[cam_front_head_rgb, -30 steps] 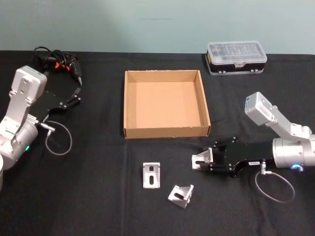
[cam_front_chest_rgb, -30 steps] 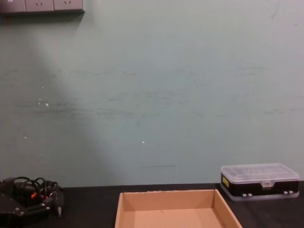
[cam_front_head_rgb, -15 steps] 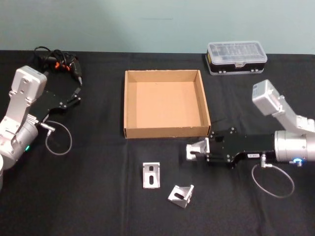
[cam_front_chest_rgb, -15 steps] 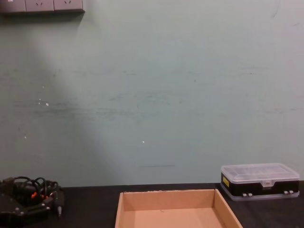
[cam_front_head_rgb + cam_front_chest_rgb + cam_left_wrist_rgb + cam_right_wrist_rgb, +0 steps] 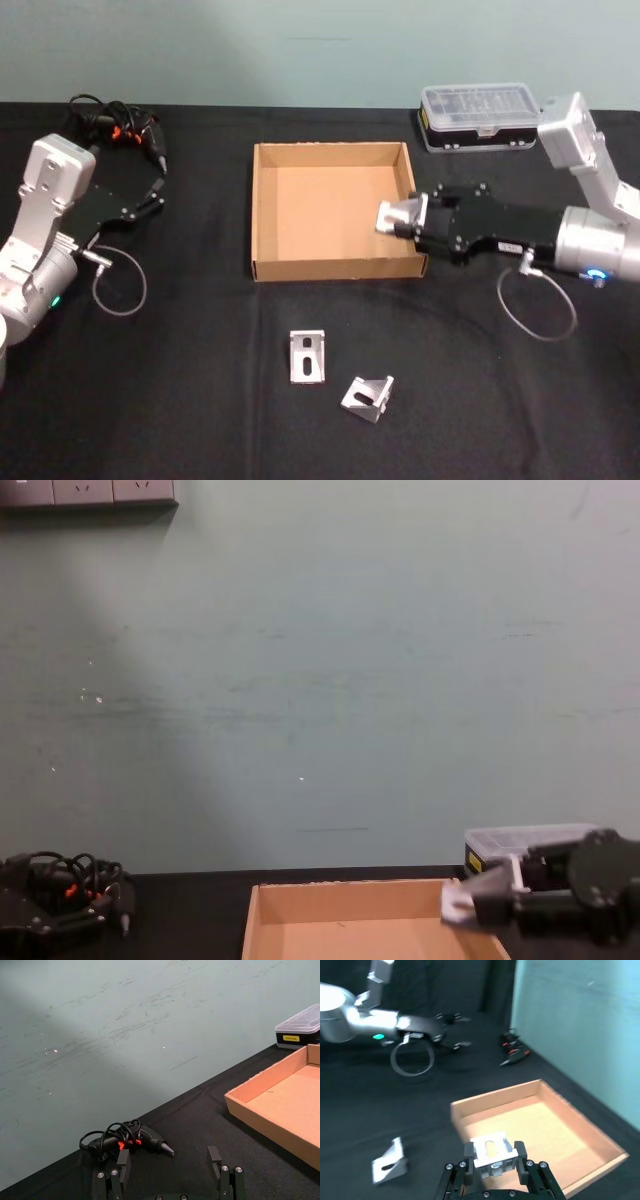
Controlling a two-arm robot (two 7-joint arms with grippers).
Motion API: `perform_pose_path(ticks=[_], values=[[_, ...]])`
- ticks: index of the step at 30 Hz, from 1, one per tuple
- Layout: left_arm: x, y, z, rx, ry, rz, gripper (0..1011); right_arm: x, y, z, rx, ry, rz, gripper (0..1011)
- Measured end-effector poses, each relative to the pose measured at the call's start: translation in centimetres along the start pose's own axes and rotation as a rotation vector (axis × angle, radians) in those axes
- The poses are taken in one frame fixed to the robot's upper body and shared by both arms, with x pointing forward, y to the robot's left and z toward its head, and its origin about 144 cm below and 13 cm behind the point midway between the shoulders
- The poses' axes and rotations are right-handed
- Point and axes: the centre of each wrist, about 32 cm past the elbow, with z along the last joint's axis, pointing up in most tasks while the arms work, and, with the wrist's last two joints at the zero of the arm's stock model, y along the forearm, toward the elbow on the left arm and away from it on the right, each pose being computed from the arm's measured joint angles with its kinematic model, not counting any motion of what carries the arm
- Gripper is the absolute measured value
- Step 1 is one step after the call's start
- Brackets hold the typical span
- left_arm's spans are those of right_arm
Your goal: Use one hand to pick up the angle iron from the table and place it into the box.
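Note:
My right gripper (image 5: 408, 217) is shut on a silver angle iron (image 5: 390, 215) and holds it above the right side of the tan cardboard box (image 5: 335, 268). The right wrist view shows the angle iron (image 5: 490, 1148) clamped between the fingers, with the box's floor (image 5: 545, 1132) below it. In the chest view the held piece (image 5: 462, 898) hangs at the box's right wall. Two more angle irons (image 5: 307, 356) (image 5: 368, 397) lie on the black table (image 5: 150, 400) in front of the box. My left gripper (image 5: 152, 195) rests open at the far left.
A black case with a clear lid (image 5: 481, 116) stands behind the box at the right. A dark power tool with bundled cable (image 5: 115, 125) lies at the back left. Cable loops hang from both wrists (image 5: 118, 283) (image 5: 535, 305).
My right gripper has carried the angle iron up from the table in front of the box, away from me, to above the box's right side. The left arm has not moved.

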Motion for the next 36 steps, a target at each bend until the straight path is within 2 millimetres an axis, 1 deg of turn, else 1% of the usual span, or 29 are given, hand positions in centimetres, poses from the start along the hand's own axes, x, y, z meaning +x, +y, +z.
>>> perform_pose_path(ticks=[8,11,14,27,36], values=[[0.0,0.0,0.0,0.0,0.0,0.0,1000,0.6,2.3,-0.2,0.035,-0.008,-0.133,484],[0.0,0.0,0.0,0.0,0.0,0.0,1000,0.8,3.6,-0.6,0.04,-0.002,-0.187,484],[0.0,0.0,0.0,0.0,0.0,0.0,1000,1.1,4.5,-0.9,0.034,0.001,-0.218,484],[0.0,0.0,0.0,0.0,0.0,0.0,1000,2.0,7.7,-1.8,-0.019,-0.024,-0.25,484],[0.0,0.0,0.0,0.0,0.0,0.0,1000,2.2,8.7,-2.2,-0.042,-0.035,-0.246,484]])
